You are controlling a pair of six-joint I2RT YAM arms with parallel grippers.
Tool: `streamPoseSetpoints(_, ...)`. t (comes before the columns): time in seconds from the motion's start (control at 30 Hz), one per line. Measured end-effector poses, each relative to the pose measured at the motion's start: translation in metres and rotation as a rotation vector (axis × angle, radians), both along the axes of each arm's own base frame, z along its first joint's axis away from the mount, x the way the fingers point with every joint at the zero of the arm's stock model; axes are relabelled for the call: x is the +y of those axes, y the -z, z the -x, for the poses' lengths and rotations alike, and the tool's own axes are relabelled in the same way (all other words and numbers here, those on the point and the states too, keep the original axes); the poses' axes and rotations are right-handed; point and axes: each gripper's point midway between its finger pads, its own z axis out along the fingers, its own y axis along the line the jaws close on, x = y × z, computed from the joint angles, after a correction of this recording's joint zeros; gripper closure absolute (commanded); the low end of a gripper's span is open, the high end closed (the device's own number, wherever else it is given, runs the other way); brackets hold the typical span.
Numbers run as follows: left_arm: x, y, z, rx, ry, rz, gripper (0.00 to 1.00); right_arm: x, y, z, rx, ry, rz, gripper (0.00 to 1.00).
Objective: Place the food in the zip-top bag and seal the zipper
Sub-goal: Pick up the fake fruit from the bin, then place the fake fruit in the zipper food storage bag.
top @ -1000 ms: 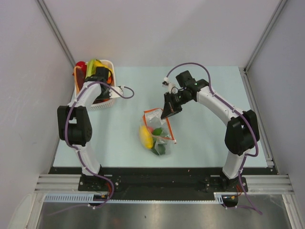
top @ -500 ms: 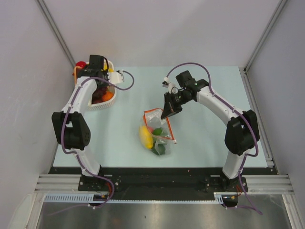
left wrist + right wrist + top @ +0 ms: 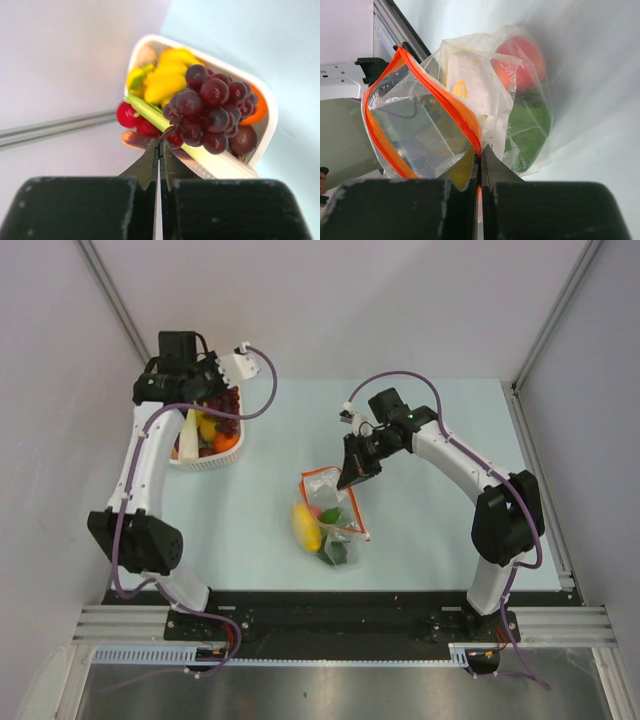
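- At the far left corner of the table (image 3: pixel 440 430), the left gripper (image 3: pixel 160 144) hung above the white basket (image 3: pixel 205 464), its jaws pressed together with no gap between them.
- The purple grape bunch (image 3: pixel 212 107) sat right at those fingertips, with its thin stem pinched between them, and it hung over the basket.
- Behind the grapes, the long green-white stalk (image 3: pixel 147 111) lay slantwise across the basket, with yellow pieces (image 3: pixel 165 80), a red one (image 3: pixel 127 114) and an orange one (image 3: pixel 256 107) around it.
- Near the table's middle, well apart from the basket, the right gripper (image 3: pixel 480 150) was clamped on the zipper (image 3: pixel 445 97) at one corner of the mouth of the zip-top bag (image 3: pixel 335 525).
- The bag's mouth gaped open, its orange-red strip forming a loop to one side of the closed jaws. The rest of the bag lay on the table just on the near side of the gripper.
- Inside the bag showed a red-orange round piece (image 3: pixel 520 57) and green ones (image 3: pixel 532 125).
- A yellow piece (image 3: pixel 304 525) lay along the bag's left side; whether it was fully inside could not be told.
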Motion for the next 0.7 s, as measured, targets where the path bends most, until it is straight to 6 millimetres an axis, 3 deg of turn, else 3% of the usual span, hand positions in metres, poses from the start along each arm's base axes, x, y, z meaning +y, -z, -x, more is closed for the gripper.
streamPoseSetpoints(0.17, -0.035, -0.066, 0.031, -0.124, 0.08, 0.144, 1.0, 0.003, -0.001, 0.001, -0.006, -0.008, -0.004, 1.0)
streamPoseSetpoints(0.37, -0.099, -0.136, 0.095, -0.223, 0.275, 0.352, 1.0, 0.008, -0.006, 0.002, -0.021, -0.019, -0.013, 1.0)
streamPoseSetpoints(0.53, -0.144, -0.178, 0.155, -0.244, 0.43, 0.527, 1.0, 0.012, -0.008, 0.006, -0.025, -0.034, -0.017, 1.0)
streamPoseSetpoints(0.7, -0.176, -0.204, 0.205, -0.219, 0.557, 0.675, 1.0, 0.019, -0.012, 0.01, -0.034, -0.055, -0.025, 1.0)
